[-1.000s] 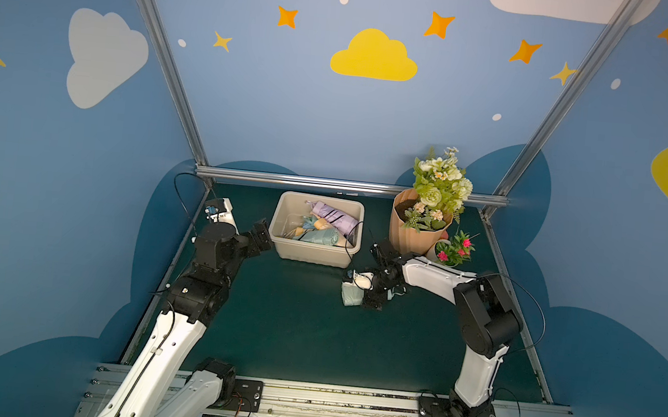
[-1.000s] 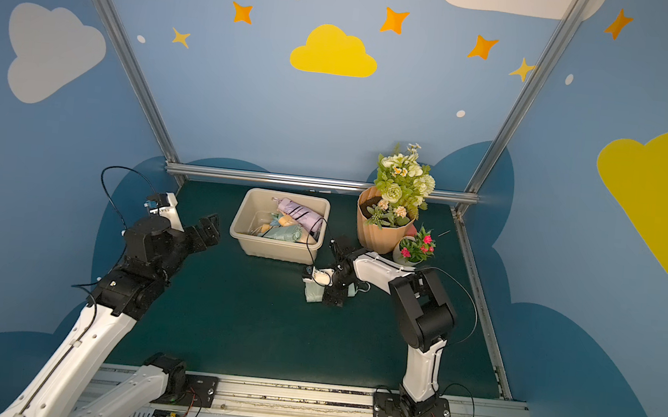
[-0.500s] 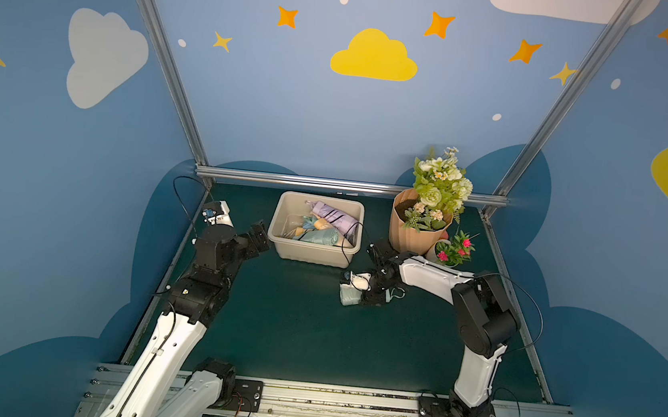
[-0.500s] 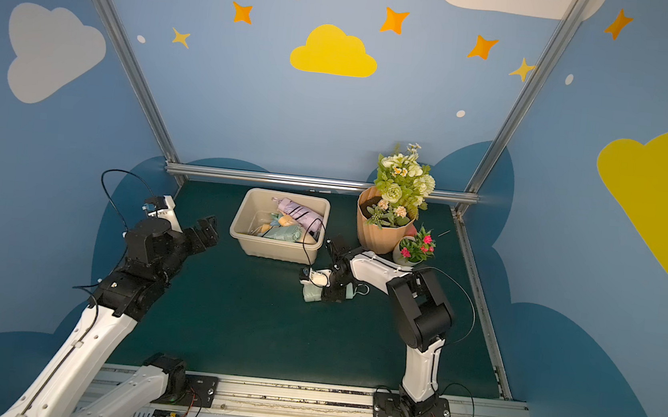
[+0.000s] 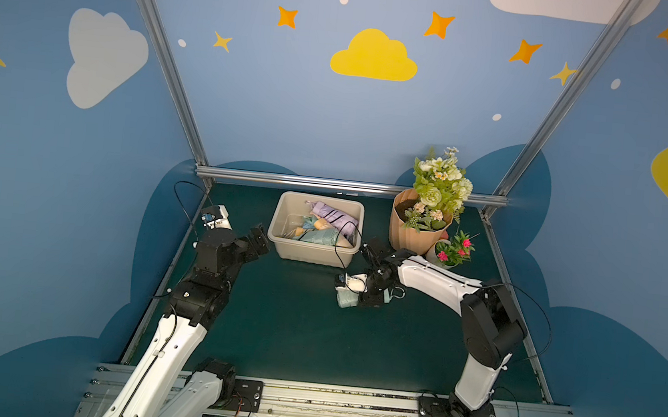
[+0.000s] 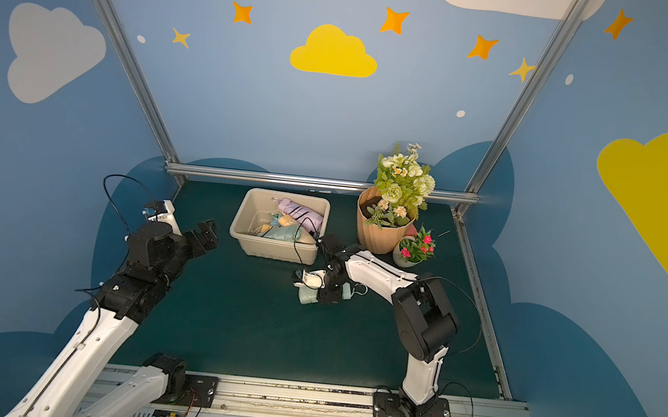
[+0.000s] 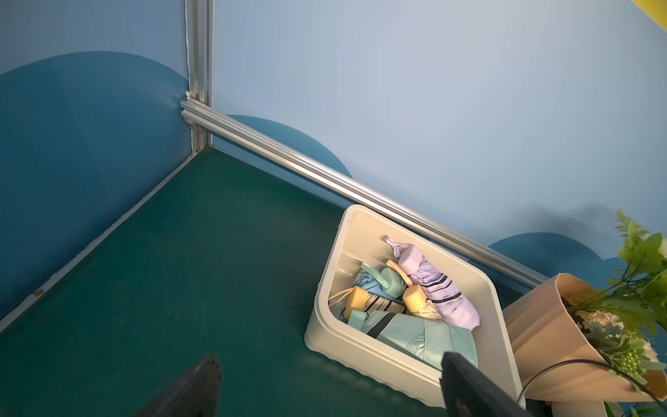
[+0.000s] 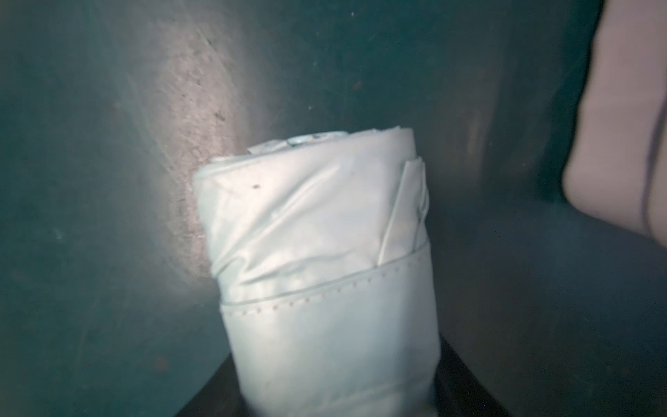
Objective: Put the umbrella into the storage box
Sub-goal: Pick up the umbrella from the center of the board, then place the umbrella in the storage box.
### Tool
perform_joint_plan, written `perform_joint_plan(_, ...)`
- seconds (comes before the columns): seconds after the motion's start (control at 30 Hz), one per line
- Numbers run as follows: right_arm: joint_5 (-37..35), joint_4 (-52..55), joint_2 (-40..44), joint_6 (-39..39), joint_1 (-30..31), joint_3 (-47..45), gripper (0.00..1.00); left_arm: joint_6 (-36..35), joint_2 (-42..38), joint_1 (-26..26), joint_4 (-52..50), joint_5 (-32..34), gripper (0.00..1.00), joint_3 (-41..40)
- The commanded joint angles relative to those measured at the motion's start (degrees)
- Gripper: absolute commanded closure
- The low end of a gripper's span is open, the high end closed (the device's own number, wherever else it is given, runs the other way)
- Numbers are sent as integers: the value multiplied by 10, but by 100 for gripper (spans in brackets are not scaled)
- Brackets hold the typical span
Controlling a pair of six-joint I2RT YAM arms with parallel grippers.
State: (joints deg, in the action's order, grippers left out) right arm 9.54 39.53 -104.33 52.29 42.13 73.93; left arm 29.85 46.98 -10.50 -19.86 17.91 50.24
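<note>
My right jaws pinch the umbrella (image 8: 325,252) across its long axis on the table (image 5: 290,339), just in front of the box (image 5: 311,254); my left jaws gape empty.

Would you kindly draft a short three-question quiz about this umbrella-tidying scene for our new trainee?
1. True or false: the pale mint folded umbrella lies inside the cream-beige plastic storage box.
2. What stands beside that box? A) ribbed peach flower pot B) red bucket C) glass vase
3. Fill in: the left arm has its jaws ___.
Key: 1 false, it lies on the green table mat between the jaws of the right arm; 2 A; 3 open.
</note>
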Motion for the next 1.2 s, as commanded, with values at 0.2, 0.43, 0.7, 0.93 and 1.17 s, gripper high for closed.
perform_joint_plan(0.2,-15,87,61,-23,18,77,47,20,-20,6,-21,8,0,-11)
perform_joint_plan(0.43,-26,144,40,-22,22,180,47,24,-35,7,-54,-2,0,-22)
perform_joint_plan(0.7,-59,162,1,1,27,282,46,63,-53,7,-72,-22,0,-45)
perform_joint_plan(0.93,-69,164,-64,21,24,387,45,79,-79,7,-65,-62,0,-78)
perform_joint_plan(1.17,-79,144,-127,21,22,480,45,77,-94,6,-81,-61,0,-87)
